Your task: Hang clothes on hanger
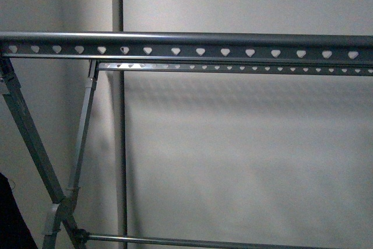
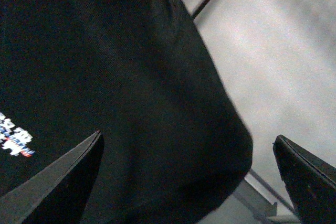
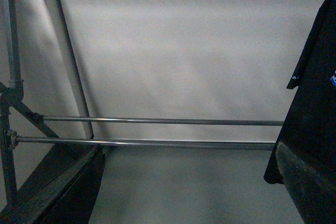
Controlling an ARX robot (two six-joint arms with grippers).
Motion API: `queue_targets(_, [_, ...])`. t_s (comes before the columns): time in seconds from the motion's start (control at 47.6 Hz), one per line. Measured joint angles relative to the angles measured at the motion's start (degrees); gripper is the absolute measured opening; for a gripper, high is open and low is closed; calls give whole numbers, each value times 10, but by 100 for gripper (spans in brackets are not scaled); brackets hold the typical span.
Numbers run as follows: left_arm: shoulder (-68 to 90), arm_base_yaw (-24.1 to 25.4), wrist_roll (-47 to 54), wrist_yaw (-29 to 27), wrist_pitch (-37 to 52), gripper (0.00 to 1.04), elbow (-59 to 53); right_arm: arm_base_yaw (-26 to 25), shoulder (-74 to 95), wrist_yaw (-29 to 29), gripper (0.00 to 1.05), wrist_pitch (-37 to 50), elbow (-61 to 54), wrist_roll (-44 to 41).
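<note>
Black polo shirt [image 2: 131, 77] apparently hangs beside grey, heart-punched rack [image 1: 192, 39].

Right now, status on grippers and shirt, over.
Left gripper open, black shirt filling its view. Right gripper open, empty. Rack top rail bare in front view; no obstruction seen.

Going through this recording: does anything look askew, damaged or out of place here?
Nothing stands out. The hanger has straight, unbent rails and cleanly crossed legs. The clothes hang as smooth black fabric, with no tear or snag visible.
</note>
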Motion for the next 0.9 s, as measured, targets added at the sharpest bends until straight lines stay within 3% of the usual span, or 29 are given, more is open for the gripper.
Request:
queue_targets(0.189, [126,0,-70,-69,-22,98,141,0,0,0,97,0,0,0])
queue_targets(0.421, [219,22,-108,-104,-87,98,240,0,0,0,97,0,0,0])
queue_targets(0.547, [254,37,-117,-118,-122,71,263,0,0,0,97,0,0,0])
queue_targets(0.673, [257,41,-115,-95,-135,52,265,0,0,0,97,0,0,0])
queue_targets(0.904, [158,10,-21,32,-140,7,158,0,0,0,97,0,0,0])
